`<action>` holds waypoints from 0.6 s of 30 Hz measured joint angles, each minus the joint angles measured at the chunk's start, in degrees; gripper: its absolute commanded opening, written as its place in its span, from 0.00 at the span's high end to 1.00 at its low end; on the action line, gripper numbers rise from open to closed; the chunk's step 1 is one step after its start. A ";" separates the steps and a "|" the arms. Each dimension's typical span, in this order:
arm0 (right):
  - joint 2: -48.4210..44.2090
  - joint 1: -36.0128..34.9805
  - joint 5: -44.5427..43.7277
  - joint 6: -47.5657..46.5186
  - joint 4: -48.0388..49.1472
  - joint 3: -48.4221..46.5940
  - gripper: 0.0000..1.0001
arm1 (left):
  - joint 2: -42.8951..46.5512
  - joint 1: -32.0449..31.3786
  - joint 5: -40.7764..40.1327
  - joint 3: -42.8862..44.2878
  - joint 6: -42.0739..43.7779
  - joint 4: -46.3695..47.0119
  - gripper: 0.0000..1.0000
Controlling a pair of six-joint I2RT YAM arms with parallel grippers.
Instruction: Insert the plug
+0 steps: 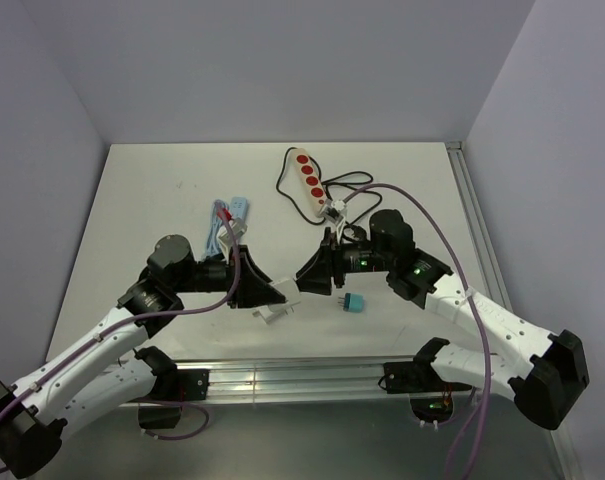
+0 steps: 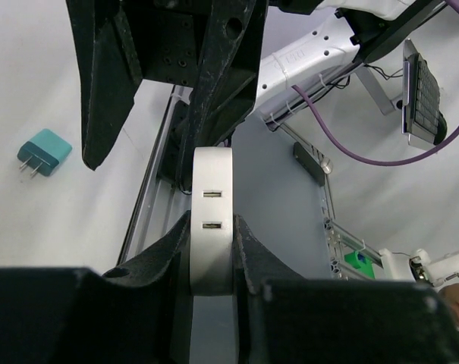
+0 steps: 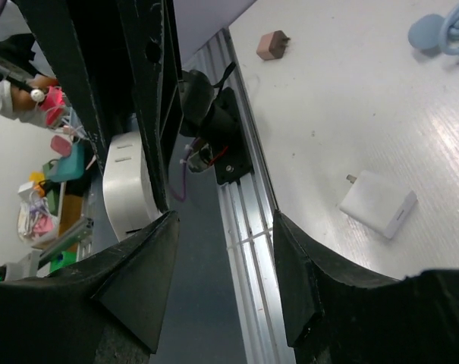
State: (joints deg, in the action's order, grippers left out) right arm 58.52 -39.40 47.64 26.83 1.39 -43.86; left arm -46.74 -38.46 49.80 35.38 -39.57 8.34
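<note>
Left gripper [image 2: 212, 235] clamps a white charger [image 2: 212, 171]; right gripper [image 3: 225, 220], gaping and empty, should square up before taking it; power strip [image 1: 307, 180] lies at twelve o'clock.

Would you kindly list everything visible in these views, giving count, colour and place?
power strip: one, white with red sockets, far centre of the table.
black lead: one, looping around the strip.
teal plug: one, lying on the table below the right gripper.
USB charger: one, white, two ports, held in the left gripper.
second charger: one, white, flat on the table.
small adapter: one, pinkish-brown, on the table.
cable bundle: one, blue, left of the strip.
table: one, white.
left gripper: black, clamped on the USB charger.
right gripper: black, open, empty.
</note>
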 measured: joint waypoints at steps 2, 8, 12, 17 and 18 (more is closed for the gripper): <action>-1.16 -0.20 -1.55 -0.83 -1.88 -0.07 0.40 | 0.02 -0.04 -0.20 0.22 0.20 -0.20 1.00; -5.44 -0.15 -6.32 -1.18 -6.12 -1.22 0.40 | 0.02 -0.44 -0.24 0.35 1.49 -2.14 1.00; -5.75 0.22 -7.87 -1.18 -7.96 -4.79 0.39 | 0.02 -0.70 -1.07 0.39 2.62 -4.11 1.00; -4.42 0.66 -3.15 -1.31 -8.39 -8.35 0.39 | -0.15 -1.14 -1.18 1.18 3.41 -5.68 1.00; -3.45 0.66 -1.57 -1.60 -8.55 -9.18 0.39 | -0.33 -1.29 -1.16 1.44 3.61 -5.88 1.00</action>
State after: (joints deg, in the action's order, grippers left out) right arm 55.07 -38.74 46.06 25.23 -7.16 -53.04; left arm -47.07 -39.75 48.64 36.82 -35.97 2.46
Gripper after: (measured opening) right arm 0.606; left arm 0.241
